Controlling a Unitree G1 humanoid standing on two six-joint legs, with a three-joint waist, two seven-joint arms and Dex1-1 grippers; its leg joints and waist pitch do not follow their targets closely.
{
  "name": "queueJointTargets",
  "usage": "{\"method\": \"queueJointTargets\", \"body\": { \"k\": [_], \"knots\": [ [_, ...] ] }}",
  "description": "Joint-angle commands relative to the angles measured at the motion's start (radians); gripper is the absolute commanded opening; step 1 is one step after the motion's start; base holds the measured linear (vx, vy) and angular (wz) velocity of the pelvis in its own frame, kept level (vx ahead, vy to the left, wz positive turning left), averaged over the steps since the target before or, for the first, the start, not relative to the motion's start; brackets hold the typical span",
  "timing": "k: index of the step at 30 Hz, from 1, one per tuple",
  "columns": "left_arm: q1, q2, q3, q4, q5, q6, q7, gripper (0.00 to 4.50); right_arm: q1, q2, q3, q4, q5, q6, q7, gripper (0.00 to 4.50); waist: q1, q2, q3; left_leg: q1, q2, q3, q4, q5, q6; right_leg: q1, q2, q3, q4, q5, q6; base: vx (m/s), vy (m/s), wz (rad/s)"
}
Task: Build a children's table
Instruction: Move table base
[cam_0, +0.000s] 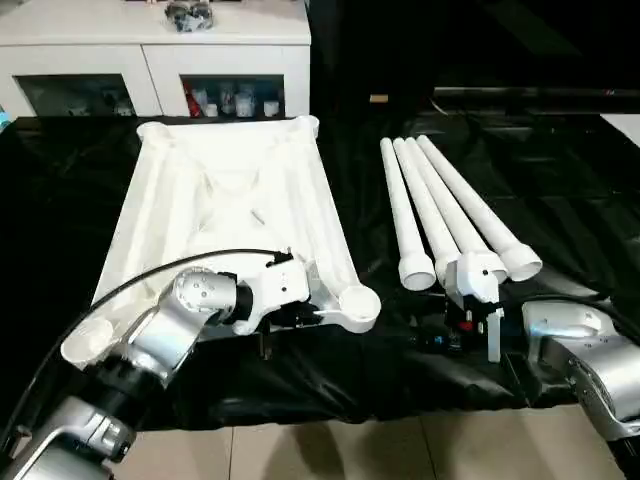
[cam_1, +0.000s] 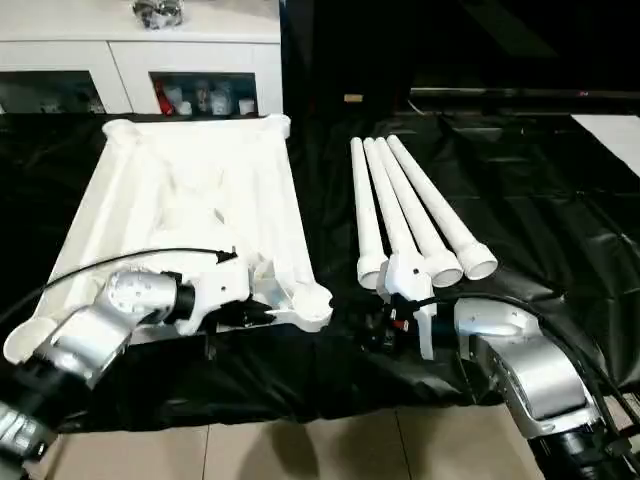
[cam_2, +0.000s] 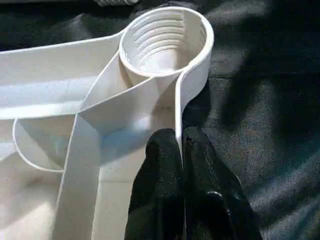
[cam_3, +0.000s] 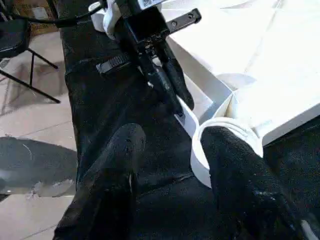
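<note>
Fingers of the left gripper (cam_2: 181, 150) are clamped together on the thin side rim of the white ribbed plastic tabletop (cam_0: 235, 205), lying underside up at centre left on the black sheet (cam_0: 560, 200). That rim looks stiff, light and slick; a hold near the round corner socket (cam_2: 165, 42) seems soundest. Four tapered white tube legs (cam_0: 450, 205) lie right of centre. The right gripper (cam_3: 170, 145) stands apart over the black sheet in front of the legs, with no leg between its fingers.
</note>
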Motion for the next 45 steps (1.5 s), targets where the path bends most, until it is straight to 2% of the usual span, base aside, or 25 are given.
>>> {"method": "queueJointTargets", "body": {
  "k": [1, 2, 5, 7, 9, 13, 16, 21, 26, 30, 32, 36, 39, 41, 43, 45],
  "knots": [
    [0.003, 0.005, 0.044, -0.091, -0.001, 0.018, 0.040, 0.07, -0.013, 0.002, 0.000, -0.006, 0.000, -0.005, -0.006, 2.13, 0.007, -0.004, -0.066, -0.004, 0.054, -0.015, -0.069, 0.000, 0.080, 0.062, -0.074, 0.038, -0.052, 0.050, -0.312, 0.000, 0.000, 0.00],
    [0.023, -0.002, 0.050, -0.159, -0.005, 0.044, 0.056, 0.07, -0.012, 0.005, 0.000, -0.008, -0.002, -0.005, -0.009, 2.13, 0.007, -0.004, -0.068, -0.005, 0.054, -0.015, -0.067, 0.022, 0.090, 0.063, -0.073, 0.038, -0.047, 0.096, -0.319, 0.000, 0.000, 0.00],
    [0.044, -0.012, 0.052, -0.218, -0.008, 0.071, 0.078, 0.07, -0.013, 0.009, -0.001, -0.007, -0.004, -0.008, -0.012, 2.13, 0.008, -0.004, -0.069, -0.006, 0.053, -0.015, -0.064, 0.045, 0.109, 0.063, -0.072, 0.037, -0.044, 0.136, -0.329, 0.000, 0.000, 0.00],
    [0.062, -0.016, 0.050, -0.258, -0.004, 0.092, 0.092, 0.07, -0.013, 0.011, -0.001, -0.007, -0.005, -0.009, -0.015, 2.13, 0.010, -0.003, -0.067, -0.006, 0.054, -0.014, -0.065, 0.034, 0.116, 0.061, -0.072, 0.036, -0.046, 0.122, -0.333, 0.000, 0.000, 0.00],
    [0.089, -0.024, 0.046, -0.313, 0.009, 0.130, 0.121, 0.07, -0.013, 0.014, -0.001, -0.006, -0.007, -0.012, -0.021, 2.13, 0.010, -0.001, -0.066, -0.006, 0.055, -0.015, -0.066, 0.019, 0.110, 0.062, -0.073, 0.036, -0.048, 0.098, -0.330, 0.000, 0.000, 0.00],
    [0.113, -0.039, 0.050, -0.359, 0.038, 0.192, 0.170, 0.07, -0.013, 0.019, -0.001, -0.001, -0.011, -0.018, -0.026, 2.13, 0.008, -0.004, -0.064, -0.007, 0.053, -0.015, -0.067, 0.007, 0.102, 0.062, -0.071, 0.036, -0.051, 0.064, -0.319, 0.000, 0.000, 0.00],
    [0.124, -0.047, 0.049, -0.376, 0.060, 0.230, 0.208, 0.07, -0.013, 0.022, -0.001, 0.000, -0.012, -0.019, -0.029, 2.13, 0.006, -0.001, -0.063, -0.007, 0.052, -0.016, -0.067, 0.001, 0.100, 0.061, -0.070, 0.036, -0.054, 0.049, -0.315, 0.000, 0.000, 0.00],
    [0.136, -0.049, 0.034, -0.387, 0.102, 0.312, 0.259, 0.07, -0.020, 0.031, 0.001, 0.008, -0.016, -0.023, -0.035, 2.13, 0.004, -0.003, -0.065, -0.009, 0.050, -0.017, -0.064, 0.017, 0.105, 0.061, -0.068, 0.036, -0.052, 0.062, -0.311, 0.000, 0.000, 0.00],
    [0.136, -0.049, 0.020, -0.384, 0.136, 0.357, 0.280, 0.07, -0.022, 0.041, 0.008, 0.011, -0.020, -0.029, -0.041, 2.13, 0.007, -0.001, -0.066, -0.008, 0.051, -0.016, -0.063, 0.028, 0.114, 0.059, -0.068, 0.035, -0.052, 0.074, -0.315, 0.000, 0.000, 0.00],
    [0.130, -0.051, 0.011, -0.390, 0.142, 0.379, 0.288, 0.07, -0.025, 0.049, 0.010, 0.017, -0.025, -0.035, -0.046, 2.13, 0.011, 0.002, -0.064, -0.006, 0.052, -0.017, -0.065, 0.009, 0.108, 0.058, -0.068, 0.035, -0.054, 0.053, -0.315, 0.000, 0.000, 0.00],
    [0.127, -0.054, 0.008, -0.386, 0.141, 0.381, 0.293, 0.07, -0.026, 0.052, 0.009, 0.021, -0.029, -0.039, -0.050, 2.13, 0.012, 0.004, -0.065, -0.006, 0.051, -0.017, -0.065, 0.002, 0.102, 0.057, -0.069, 0.035, -0.054, 0.051, -0.315, 0.000, 0.000, 0.00],
    [0.107, -0.070, 0.007, -0.327, 0.142, 0.296, 0.311, 0.07, -0.028, 0.059, 0.006, 0.028, -0.036, -0.048, -0.062, 2.13, 0.013, 0.005, -0.066, -0.007, 0.049, -0.018, -0.064, 0.009, 0.101, 0.058, -0.067, 0.034, -0.053, 0.067, -0.314, 0.000, 0.000, 0.00],
    [0.096, -0.070, 0.002, -0.299, 0.150, 0.272, 0.316, 0.07, -0.030, 0.062, 0.005, 0.029, -0.040, -0.052, -0.067, 2.13, 0.014, 0.005, -0.066, -0.006, 0.048, -0.017, -0.064, -0.002, 0.097, 0.058, -0.066, 0.034, -0.055, 0.064, -0.312, 0.000, 0.000, 0.00],
    [0.069, -0.060, -0.006, -0.220, 0.159, 0.210, 0.313, 0.07, -0.034, 0.068, 0.005, 0.032, -0.043, -0.056, -0.077, 2.13, 0.014, 0.007, -0.067, -0.006, 0.049, -0.018, -0.063, 0.005, 0.097, 0.059, -0.067, 0.035, -0.052, 0.080, -0.312, 0.000, 0.000, 0.00],
    [0.060, -0.056, -0.009, -0.195, 0.162, 0.191, 0.314, 0.07, -0.035, 0.069, 0.005, 0.033, -0.045, -0.057, -0.079, 2.13, 0.015, 0.006, -0.067, -0.006, 0.047, -0.018, -0.063, 0.000, 0.097, 0.058, -0.066, 0.034, -0.055, 0.070, -0.305, 0.000, 0.000, 0.00],
    [0.028, -0.045, -0.008, -0.103, 0.169, 0.124, 0.313, 0.07, -0.035, 0.074, 0.005, 0.029, -0.046, -0.056, -0.083, 2.13, 0.014, 0.009, -0.065, -0.006, 0.046, -0.018, -0.065, -0.021, 0.087, 0.059, -0.067, 0.035, -0.057, 0.043, -0.300, 0.000, 0.000, 0.00]
  ]
}}
